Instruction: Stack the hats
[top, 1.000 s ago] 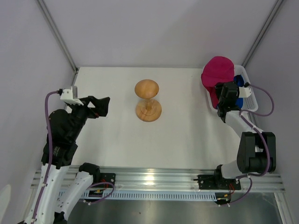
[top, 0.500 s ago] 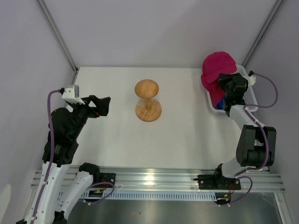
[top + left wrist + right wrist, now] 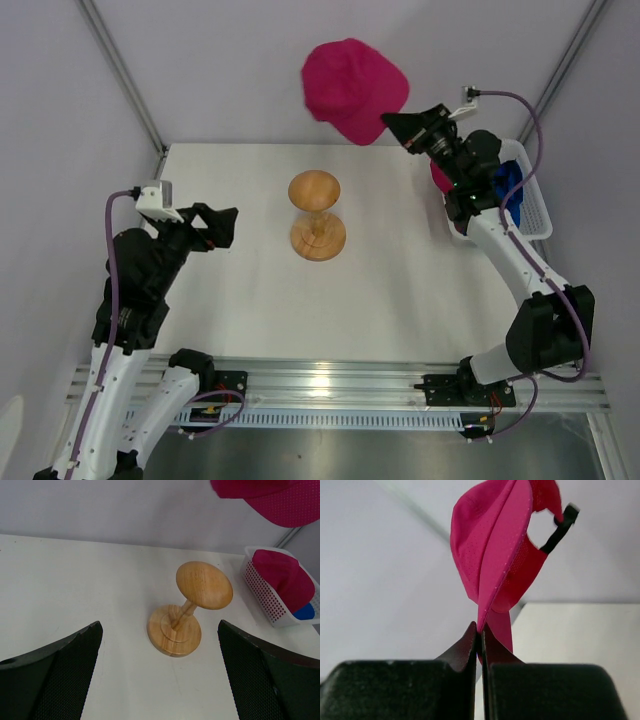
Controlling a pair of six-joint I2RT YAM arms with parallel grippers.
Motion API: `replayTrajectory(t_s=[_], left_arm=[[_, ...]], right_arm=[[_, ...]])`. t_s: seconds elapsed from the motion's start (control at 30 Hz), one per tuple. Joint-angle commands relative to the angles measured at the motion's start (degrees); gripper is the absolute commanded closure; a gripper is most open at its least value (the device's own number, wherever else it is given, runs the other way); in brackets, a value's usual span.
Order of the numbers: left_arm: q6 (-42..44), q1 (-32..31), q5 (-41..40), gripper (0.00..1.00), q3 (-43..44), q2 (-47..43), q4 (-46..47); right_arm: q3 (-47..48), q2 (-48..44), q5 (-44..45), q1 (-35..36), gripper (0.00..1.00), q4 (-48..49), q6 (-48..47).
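Table: white, grey walls; stand upright mid-table.
Right gripper: pressed together on edge of pink cap — cap hanging high over far table edge, behind stand.
Left gripper: spread wide, high, left of stand.
Basket: far right — second pink cap and blue cap inside.

Looking very much like a robotics lab test cell, showing a white table boxed in by plain grey panels joining along slanting metal struts. Carrying two arms, a left arm and a right arm, bolted onto a slotted aluminium rail at the near edge and trailing loose purple cables from wrist-mounted cameras. Displaying a few props under even, flat lighting: a turned wooden stand, a white mesh basket and a pink hat.
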Motion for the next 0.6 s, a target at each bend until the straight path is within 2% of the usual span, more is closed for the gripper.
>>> replayTrajectory(t_s=[0.0, 0.13, 0.27, 0.4, 0.57], left_arm=[[1.29, -0.26, -0.79, 0.01, 0.43, -0.81, 0.64], [1.29, -0.26, -1.05, 0.0, 0.17, -1.42, 0.99], [1.2, -0.26, -2.28, 0.01, 0.34, -1.77, 0.64], [1.2, -0.26, -5.62, 0.01, 0.08, -3.27, 0.82], [1.2, -0.26, -5.45, 0.0, -0.01, -4.06, 1.08]], right_arm=[[0.69, -4.26, -6.45, 4.87, 1.0, -0.25, -1.68], [-6.33, -5.93, -11.47, 8.74, 1.0, 5.98, 3.14], [-8.01, -5.23, -14.64, 11.91, 1.0, 8.28, 6.59], [-11.0, -6.28, -14.29, 14.54, 1.0, 1.71, 6.94], [-14.86, -8.47, -14.2, 15.08, 1.0, -8.32, 7.56]])
